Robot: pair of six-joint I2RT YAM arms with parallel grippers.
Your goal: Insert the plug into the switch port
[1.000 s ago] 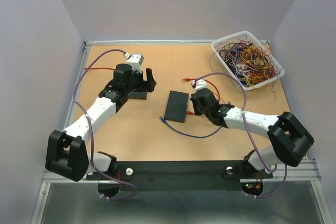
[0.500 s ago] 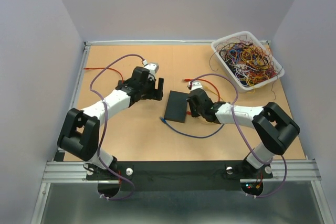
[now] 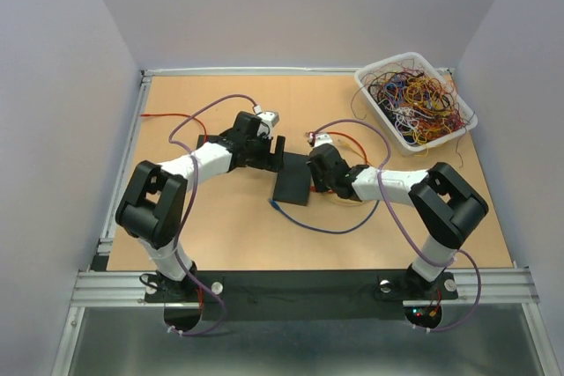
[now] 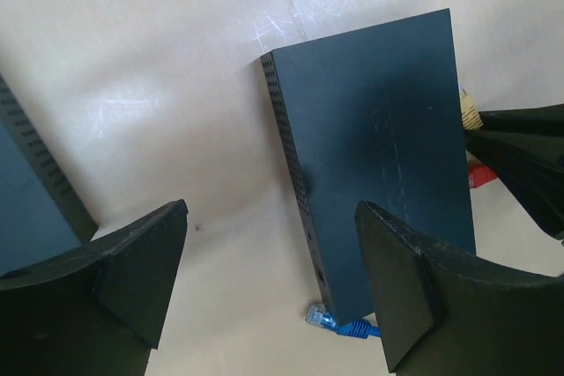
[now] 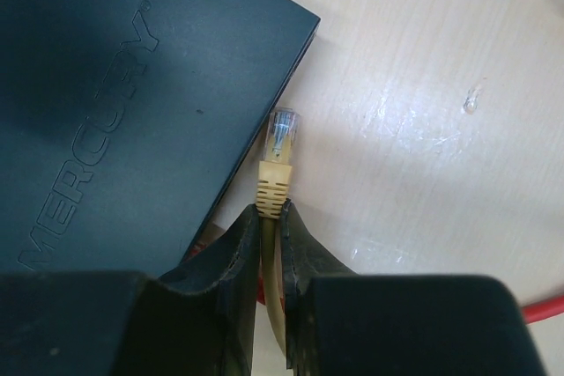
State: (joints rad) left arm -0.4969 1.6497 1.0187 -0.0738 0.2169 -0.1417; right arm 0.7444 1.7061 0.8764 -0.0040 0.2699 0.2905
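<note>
The plug (image 5: 280,134), clamped at its boot by the closed right gripper (image 5: 271,217), is held just beside the long edge of the switch (image 5: 132,103), its axis nearly along that edge, while the left gripper (image 4: 269,244) is spread open above.

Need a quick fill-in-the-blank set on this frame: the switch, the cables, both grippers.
1. The right gripper is ____ on the beige cable just behind its clear plug.
2. The word printed on the switch reads ____.
3. The left gripper hangs over the switch with its jaws ____.
4. The loose cable end lying by the switch is coloured ____.

Missing words: shut; MERCURY; open; blue.
</note>
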